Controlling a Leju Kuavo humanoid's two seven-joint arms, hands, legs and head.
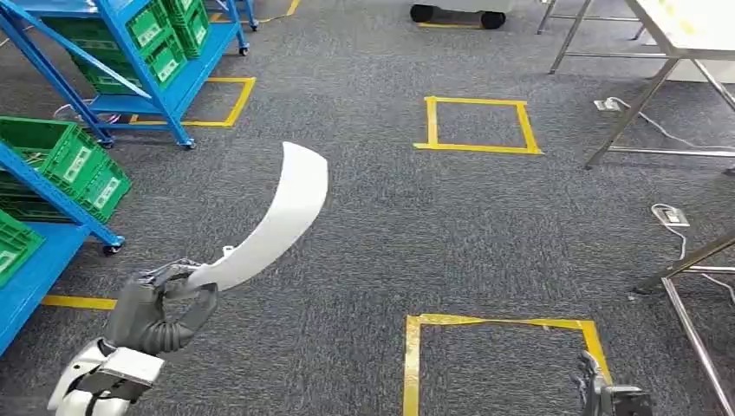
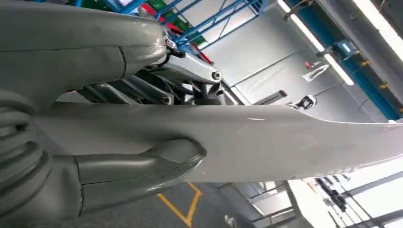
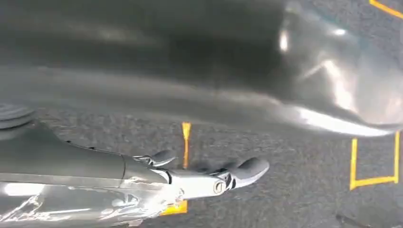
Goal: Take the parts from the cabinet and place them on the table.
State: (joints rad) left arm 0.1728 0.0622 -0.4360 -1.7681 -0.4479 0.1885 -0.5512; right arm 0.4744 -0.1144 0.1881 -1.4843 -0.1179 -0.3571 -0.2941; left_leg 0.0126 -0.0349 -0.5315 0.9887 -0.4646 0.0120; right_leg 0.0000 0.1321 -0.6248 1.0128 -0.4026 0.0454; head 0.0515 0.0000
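1. Just now the left hand (image 1: 165,303) grips one end of a long, curved white part (image 1: 277,217), low at the near left of the head view.
2. From that hand the part rises up and away, bowing like a blade, its free end well above and beyond the fingers, over the grey carpet (image 1: 381,199).
3. Close behind the hand, the left wrist view shows the thick grey thumb (image 2: 142,166) pressed against one face of the part (image 2: 266,137), with the darker fingers (image 2: 190,76) wrapped over the opposite face (a firm clasp, thumb and fingers on either side).
4. The right hand (image 1: 598,392) sits low at the near right edge, close to a yellow tape square (image 1: 498,325) on the floor.
5. Its fingers (image 3: 237,171) lie stretched out and apart in the right wrist view, holding nothing, with carpet beneath them.
6. Beyond the left hand, to its left, stand blue racks (image 1: 156,95) carrying green crates (image 1: 78,165).
7. Far from both hands, up at the right, a steel-legged worktop (image 1: 685,35) stands with cables and sockets on the floor beside it.
8. A second tape square (image 1: 477,124) lies further out on the carpet.
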